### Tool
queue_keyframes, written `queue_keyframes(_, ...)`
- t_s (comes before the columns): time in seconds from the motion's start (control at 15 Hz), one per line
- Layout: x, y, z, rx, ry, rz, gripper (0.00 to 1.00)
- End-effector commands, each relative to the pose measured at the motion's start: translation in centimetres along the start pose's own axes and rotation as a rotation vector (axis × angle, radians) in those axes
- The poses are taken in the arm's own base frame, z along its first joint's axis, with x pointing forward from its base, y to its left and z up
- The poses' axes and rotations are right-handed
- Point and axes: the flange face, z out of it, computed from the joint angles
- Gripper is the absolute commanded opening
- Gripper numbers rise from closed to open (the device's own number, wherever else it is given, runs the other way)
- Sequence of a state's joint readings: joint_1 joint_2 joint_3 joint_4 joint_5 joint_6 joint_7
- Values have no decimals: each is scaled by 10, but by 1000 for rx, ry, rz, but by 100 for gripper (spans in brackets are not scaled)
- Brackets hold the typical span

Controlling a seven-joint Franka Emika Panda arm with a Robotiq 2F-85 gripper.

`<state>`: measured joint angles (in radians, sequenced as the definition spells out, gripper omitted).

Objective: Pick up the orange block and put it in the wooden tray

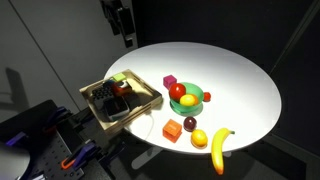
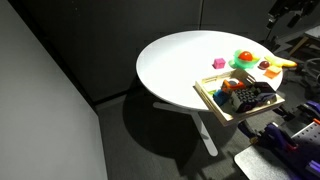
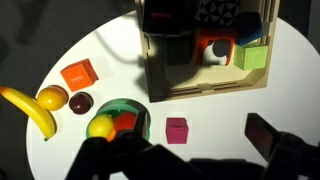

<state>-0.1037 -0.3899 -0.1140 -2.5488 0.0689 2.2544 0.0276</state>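
The orange block (image 3: 78, 73) sits on the white table left of the wooden tray (image 3: 210, 93) in the wrist view. In an exterior view it (image 1: 172, 129) lies near the table's front edge, right of the tray (image 1: 132, 111), next to a dark plum (image 1: 190, 123). The tray also shows in an exterior view (image 2: 213, 104); it holds several toys. My gripper (image 3: 185, 150) is open and empty, high above the table, with a pink-magenta cube (image 3: 177, 130) between its fingers in the picture. It hangs dark at the top of an exterior view (image 1: 120, 20).
A green bowl (image 1: 186, 97) holds a red apple and a yellow fruit. A lemon (image 3: 52, 98), a banana (image 3: 30, 112) and the plum (image 3: 81, 102) lie close to the orange block. The tray overhangs the round table's edge.
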Motion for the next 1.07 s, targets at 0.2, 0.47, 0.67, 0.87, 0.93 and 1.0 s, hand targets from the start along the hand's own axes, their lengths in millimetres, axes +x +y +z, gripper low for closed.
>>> queue_keyframes(0.2, 15, 54, 24, -110, -17, 4, 100)
queue_keyframes(0.47, 20, 84, 36, -202, -30, -16, 100)
queue_keyframes(0.67, 23, 98, 43, -227, -37, -15, 100)
queue_keyframes(0.87, 16, 95, 47, -213, -46, 4, 100)
queue_keyframes(0.93, 17, 96, 48, -213, -48, 6, 100)
queue_keyframes(1.0, 18, 96, 48, -214, -49, 6, 100)
